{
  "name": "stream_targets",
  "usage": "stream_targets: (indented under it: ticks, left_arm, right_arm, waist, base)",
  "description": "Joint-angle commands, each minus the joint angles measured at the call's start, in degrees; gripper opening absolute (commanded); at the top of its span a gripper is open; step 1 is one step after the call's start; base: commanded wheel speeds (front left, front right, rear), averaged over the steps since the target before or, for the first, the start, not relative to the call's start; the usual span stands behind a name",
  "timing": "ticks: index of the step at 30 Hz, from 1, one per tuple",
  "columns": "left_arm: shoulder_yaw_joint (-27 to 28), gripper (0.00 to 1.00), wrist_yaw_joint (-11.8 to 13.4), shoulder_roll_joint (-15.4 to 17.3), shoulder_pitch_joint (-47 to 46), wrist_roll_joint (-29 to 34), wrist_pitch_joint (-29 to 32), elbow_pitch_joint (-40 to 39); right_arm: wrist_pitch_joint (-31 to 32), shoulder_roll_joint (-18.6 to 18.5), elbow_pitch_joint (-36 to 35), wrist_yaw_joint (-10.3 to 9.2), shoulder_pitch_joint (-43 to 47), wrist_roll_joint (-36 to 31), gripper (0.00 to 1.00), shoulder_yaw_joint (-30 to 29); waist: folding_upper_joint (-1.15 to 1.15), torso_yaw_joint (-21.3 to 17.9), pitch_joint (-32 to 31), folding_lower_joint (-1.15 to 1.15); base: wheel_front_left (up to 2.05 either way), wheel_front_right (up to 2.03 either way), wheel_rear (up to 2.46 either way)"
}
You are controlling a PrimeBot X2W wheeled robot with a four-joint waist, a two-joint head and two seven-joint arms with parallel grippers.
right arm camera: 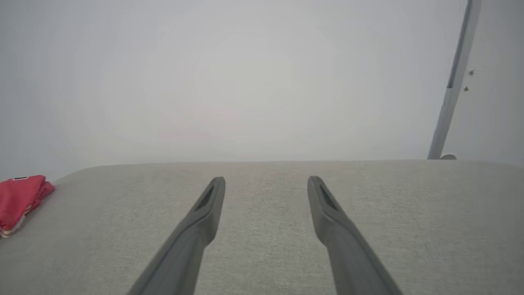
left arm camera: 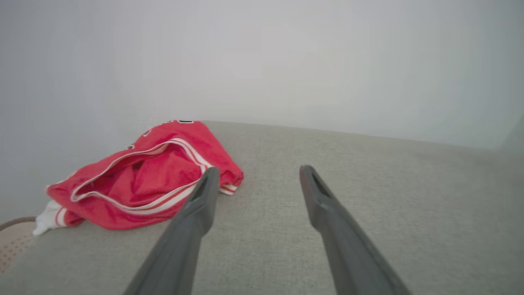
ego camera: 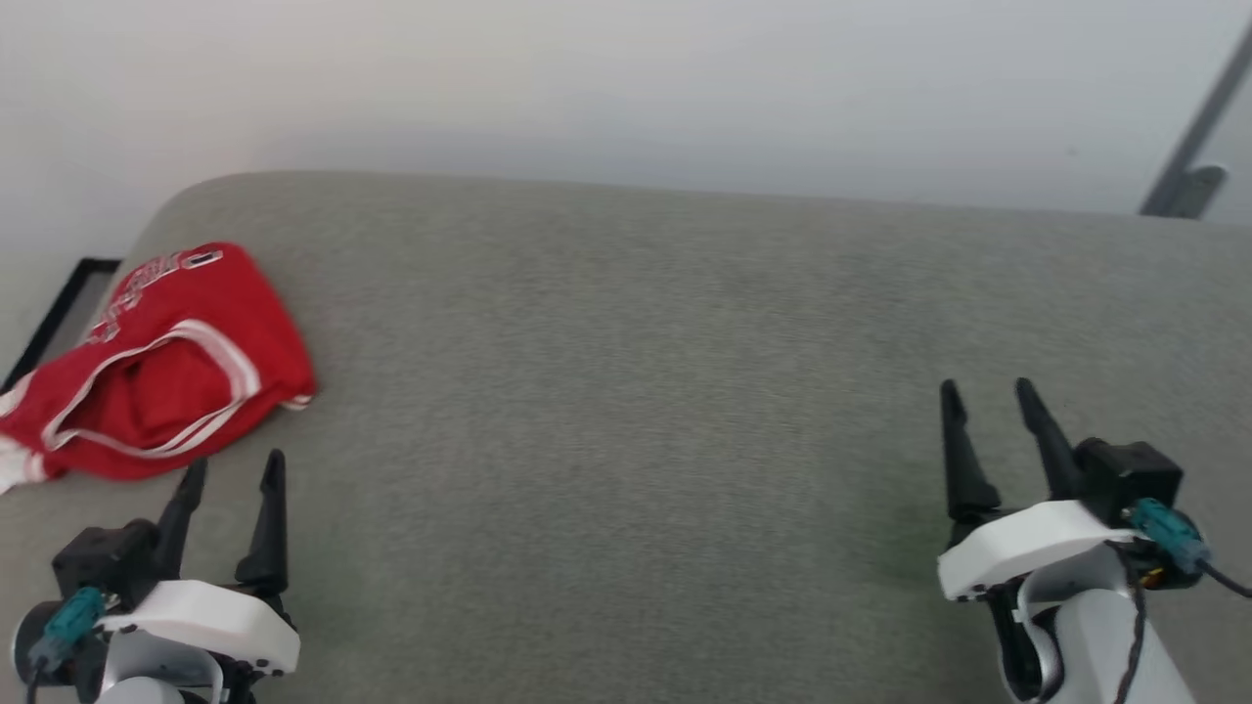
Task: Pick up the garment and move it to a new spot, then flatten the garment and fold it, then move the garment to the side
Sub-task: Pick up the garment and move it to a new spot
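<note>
The garment [ego camera: 156,367] lies bunched in a heap at the far left of the grey cushioned surface [ego camera: 636,391]: red cloth, white striped trim, lettering on its top side. In the left wrist view the garment [left arm camera: 143,184] sits left of and just beyond my fingers. My left gripper [ego camera: 235,469] is open and empty, just short of the garment's near edge, not touching it. Its fingers [left arm camera: 204,196] stand wide apart. My right gripper [ego camera: 988,396] is open and empty over bare cushion at the right, far from the garment [right arm camera: 20,198].
The cushion's rounded far edge meets a pale wall [ego camera: 626,88]. A black frame [ego camera: 59,313] shows beyond the cushion's left edge. A grey metal post [ego camera: 1193,137] stands at the far right by the wall.
</note>
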Motion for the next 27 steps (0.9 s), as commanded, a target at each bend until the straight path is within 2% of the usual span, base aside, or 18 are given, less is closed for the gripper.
stream_targets:
  ticks: [1,8,18,20,27]
  left_arm:
    - [0.8,1.00,0.0,-0.1,-0.4,0.5,-0.3,0.1]
    - [4.3,1.00,0.0,-2.6,1.4,2.5,-0.3,-0.4]
    - [8.2,1.00,0.0,-6.3,3.1,4.4,-0.3,-1.7]
    - [9.0,1.00,0.0,-6.9,3.7,4.6,-0.3,-1.9]
    - [13.2,1.00,0.0,-8.7,5.1,4.9,-0.3,-3.7]
  right_arm:
    - [-0.3,0.0,0.4,-0.02,-0.8,0.5,1.00,0.9]
    - [-0.3,0.0,1.7,-0.02,-2.1,3.1,1.00,7.0]
    - [-0.3,0.0,2.9,-0.02,-3.4,5.4,1.00,12.0]
    - [-0.3,0.0,3.0,-0.02,-3.5,6.1,1.00,13.2]
    - [-0.3,-0.1,4.5,-0.03,-5.7,8.4,1.00,17.7]
  waist:
    - [0.00,3.3,0.0,0.00]
    - [0.00,11.3,0.3,0.00]
    - [0.00,21.9,0.5,0.00]
    - [0.00,23.3,0.4,0.00]
    - [0.00,24.1,1.4,0.00]
  base:
    - [0.00,0.00,0.00]
    - [0.00,0.00,0.00]
    - [0.00,0.00,0.00]
    - [0.00,0.00,0.00]
    - [0.00,0.00,0.00]
